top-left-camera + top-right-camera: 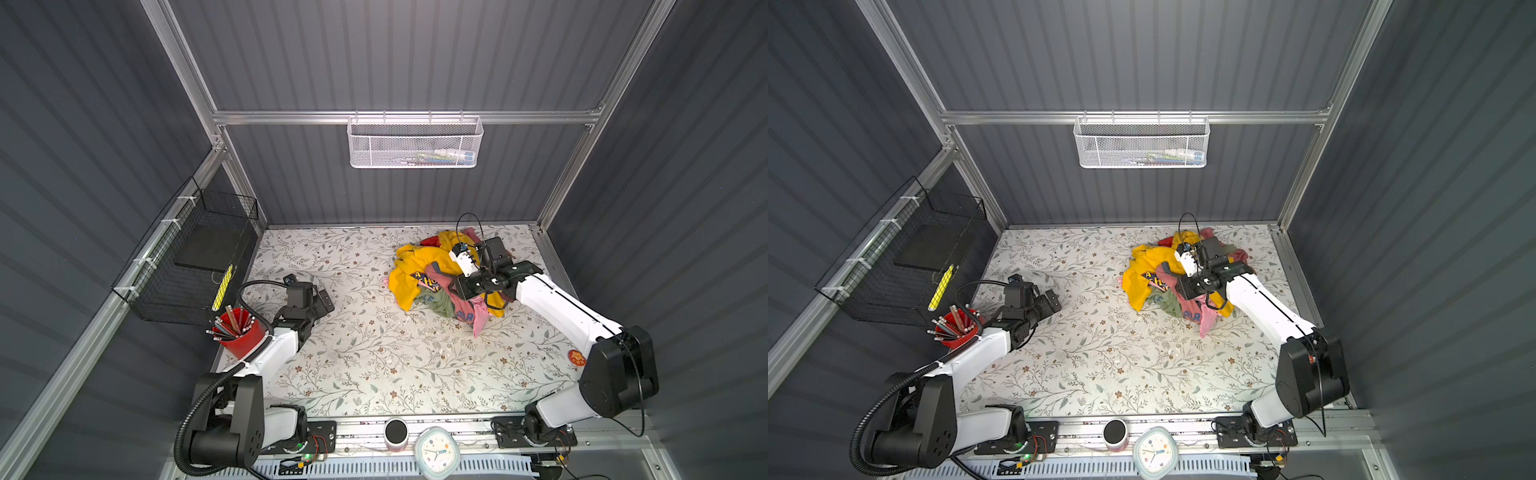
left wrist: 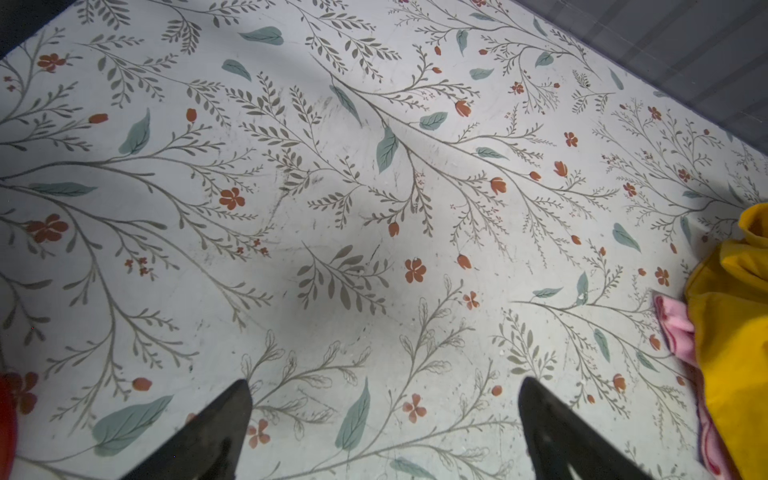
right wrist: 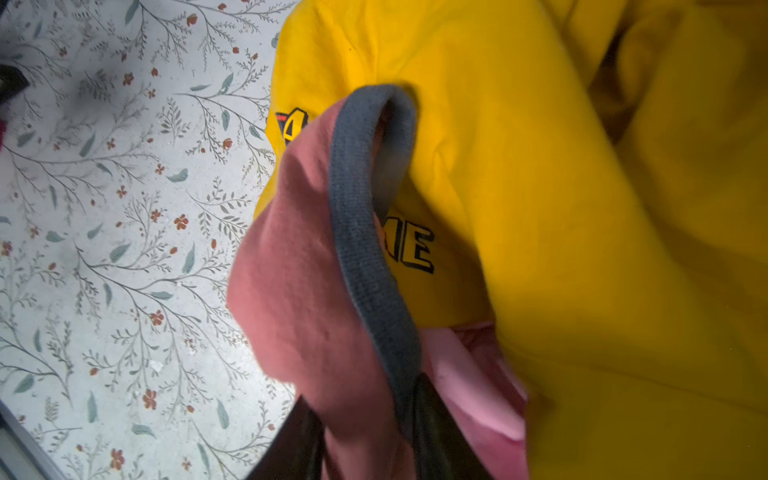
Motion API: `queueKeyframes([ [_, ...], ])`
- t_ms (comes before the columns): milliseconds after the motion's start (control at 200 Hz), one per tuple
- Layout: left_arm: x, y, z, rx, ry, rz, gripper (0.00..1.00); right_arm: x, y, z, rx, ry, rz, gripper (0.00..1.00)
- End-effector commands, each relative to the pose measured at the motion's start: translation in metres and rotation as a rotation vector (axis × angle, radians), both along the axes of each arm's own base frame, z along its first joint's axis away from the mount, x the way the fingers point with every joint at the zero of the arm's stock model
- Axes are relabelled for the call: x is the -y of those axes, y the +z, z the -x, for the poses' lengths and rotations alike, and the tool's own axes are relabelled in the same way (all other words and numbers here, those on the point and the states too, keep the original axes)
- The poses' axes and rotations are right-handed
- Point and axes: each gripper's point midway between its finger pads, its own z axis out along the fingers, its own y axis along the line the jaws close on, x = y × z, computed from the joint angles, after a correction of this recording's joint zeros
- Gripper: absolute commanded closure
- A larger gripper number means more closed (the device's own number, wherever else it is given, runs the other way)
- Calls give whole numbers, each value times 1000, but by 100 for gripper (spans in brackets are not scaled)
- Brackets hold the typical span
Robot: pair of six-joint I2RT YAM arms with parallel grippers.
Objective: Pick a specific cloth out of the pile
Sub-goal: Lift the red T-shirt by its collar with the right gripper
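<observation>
Right wrist view: finds cloth (image 3: 291, 291) bunched between parted jaws of right tool (image 3: 361, 424); cannot tell whether gripped. Notes left tool (image 2: 384, 386) wide open, empty, over worktop (image 2: 332, 208).

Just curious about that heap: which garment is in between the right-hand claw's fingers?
The dusty salmon-red T-shirt, the only one with a navy collar band, sits between the fingers of the right gripper. The yellow lettered T-shirt and light pink garment lie outside them.

A salmon-red shirt (image 3: 291, 291) with a navy collar (image 3: 365, 249) rises between the jaws of the right hand (image 3: 361, 403), over a yellow shirt (image 3: 540, 166) and a pink garment (image 3: 469, 382), beside the flowered counter (image 3: 104, 249).
</observation>
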Motion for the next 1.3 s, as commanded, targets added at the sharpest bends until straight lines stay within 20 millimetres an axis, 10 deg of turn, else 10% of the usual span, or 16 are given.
queueKeyframes([
  [0,4,10,-7,23,-20,-2,0,-6,9,1,23,16,-30,61],
  [220,4,10,-6,21,-23,-5,0,-5,-2,0,-21,-7,-19,76],
  [380,5,11,-6,22,-26,-5,0,-8,7,-2,1,0,-40,52],
  [771,6,11,-6,24,-28,-2,0,-9,11,-1,1,0,-54,82],
  [1296,8,11,-6,23,-38,-3,0,-14,66,-3,95,2,-118,92],
])
